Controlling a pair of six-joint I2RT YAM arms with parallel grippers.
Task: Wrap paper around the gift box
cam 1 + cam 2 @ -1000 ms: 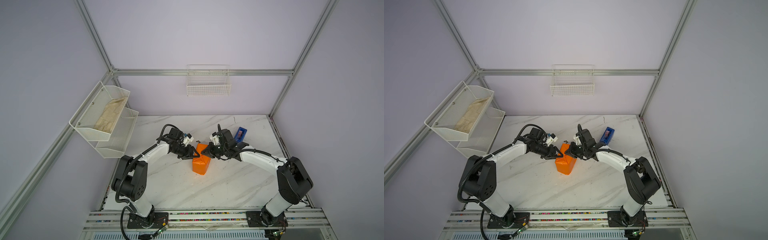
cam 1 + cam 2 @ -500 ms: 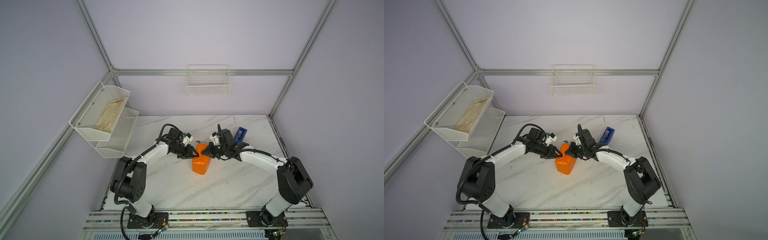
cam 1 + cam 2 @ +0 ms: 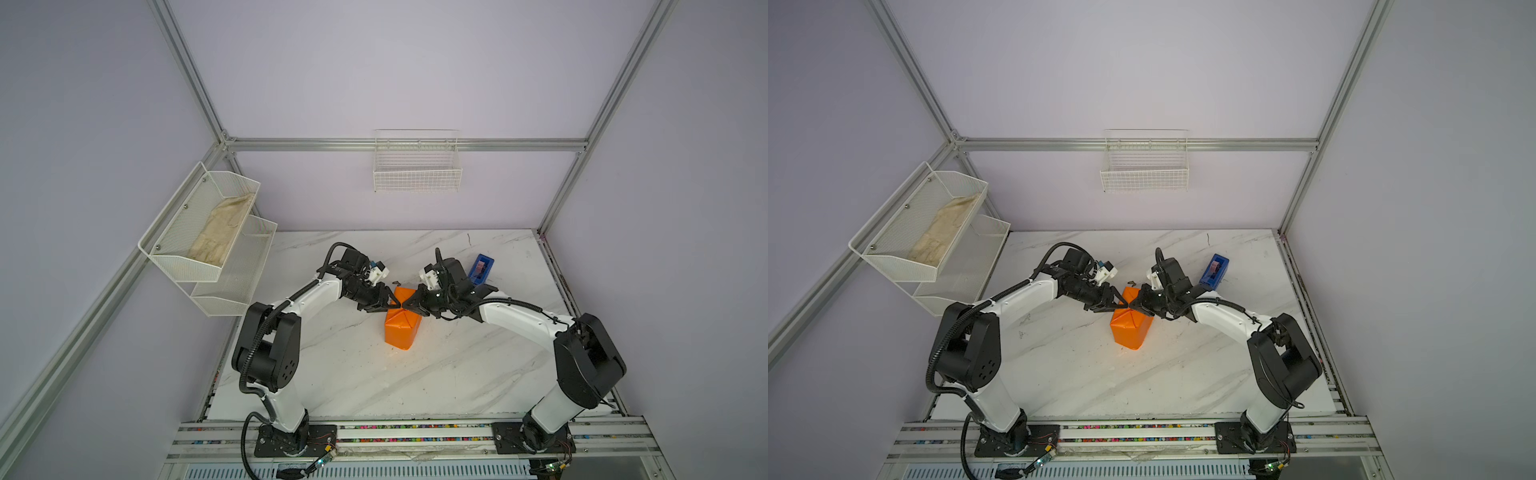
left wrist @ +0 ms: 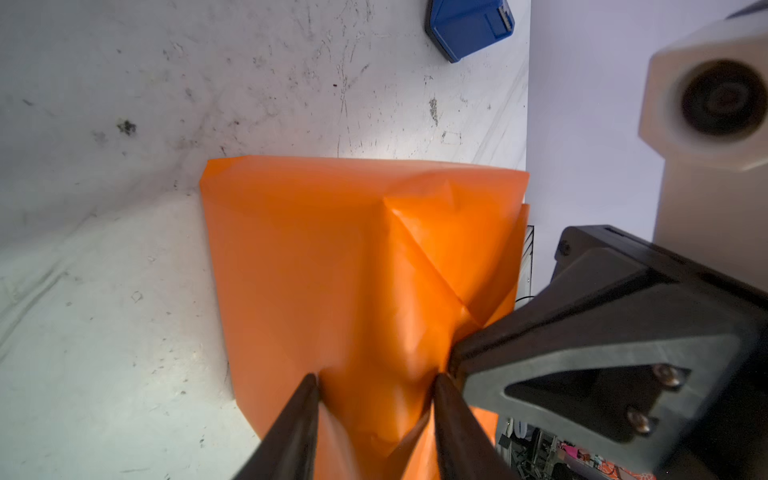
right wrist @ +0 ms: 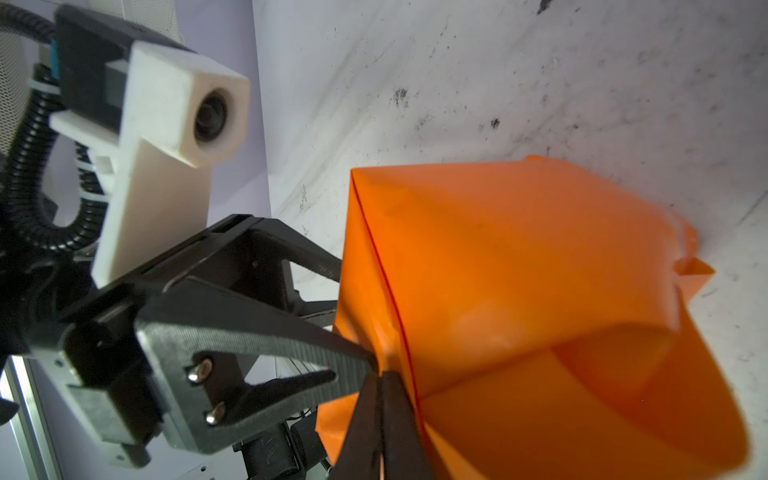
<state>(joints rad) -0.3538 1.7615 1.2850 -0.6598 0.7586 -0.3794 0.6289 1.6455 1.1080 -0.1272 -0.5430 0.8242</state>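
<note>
Two robot arms meet over an orange parcel near the middle of the marble worktop [image 3: 374, 386]. We see the paper [image 3: 401, 328] folded into an upright block, somewhat closer to the back edge than to the front. Its top creases run to the point where both grippers touch it. The gift box does not show in any view, and the paper hides whatever it wraps.

The left gripper [image 4: 376, 380] is partly closed, with a ridge of the paper caught between its two fingertips [image 4: 309, 384]. The right gripper [image 5: 382, 376] has its fingers pressed together and their tips against the same fold. We cannot tell whether a thin edge of paper is nipped between them. In the right wrist view a loose flap of the paper curls open on the side away from the left gripper.

A blue tape dispenser [image 3: 481, 269] stands near the right back corner of the worktop, just behind the right arm and apart from the parcel.

On the left wall hangs a white mesh shelf with two trays. The upper tray [image 3: 183, 266] holds a crumpled beige cloth [image 3: 222, 232], which lies along its length. The lower tray [image 3: 226, 297] sits beneath it. A white wire basket [image 3: 417, 183] hangs on the back wall.
</note>
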